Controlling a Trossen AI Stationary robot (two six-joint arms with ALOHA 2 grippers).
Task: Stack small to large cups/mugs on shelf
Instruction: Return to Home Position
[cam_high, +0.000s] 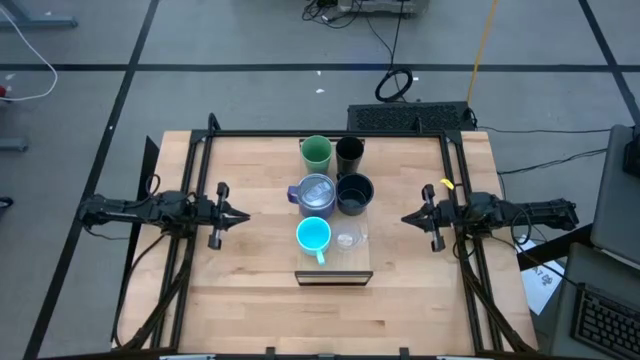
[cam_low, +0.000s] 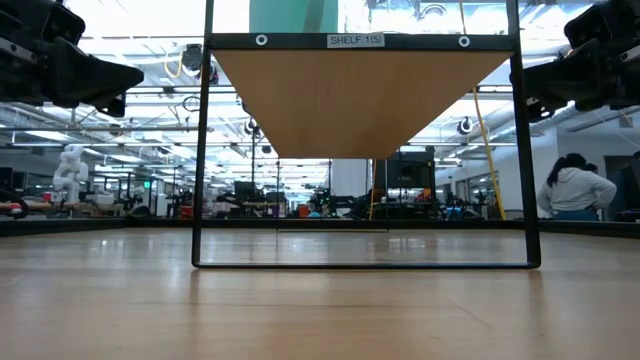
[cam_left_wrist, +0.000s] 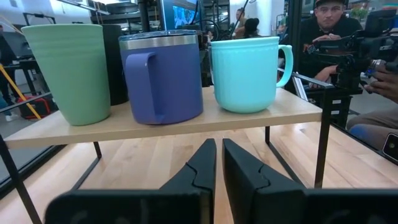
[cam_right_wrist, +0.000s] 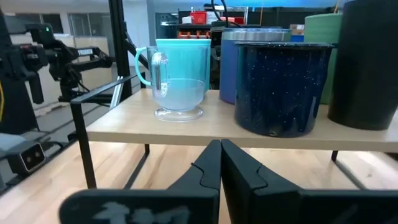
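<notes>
Shelf (cam_high: 335, 266) mid-bench (cam_high: 250, 300) holds all six, so stacking looks done. Back: green cup (cam_high: 316, 152), slim black tumbler (cam_high: 349, 153); mid: wide black mug (cam_high: 354, 192), lavender-grey mug (cam_high: 314, 192); front: cyan handled mug (cam_high: 313, 235), small clear glass (cam_high: 349, 240). Left end effector (cam_high: 245, 215) & right end effector (cam_high: 405, 218) pinched closed, empty, at bench sides; prob. only homing left.

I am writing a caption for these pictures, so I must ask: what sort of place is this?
Probably a robotics lab in a large open hall. The left arm and right arm wait at either side of a table; cables lie on the floor; beyond are workstations and a person.
</notes>
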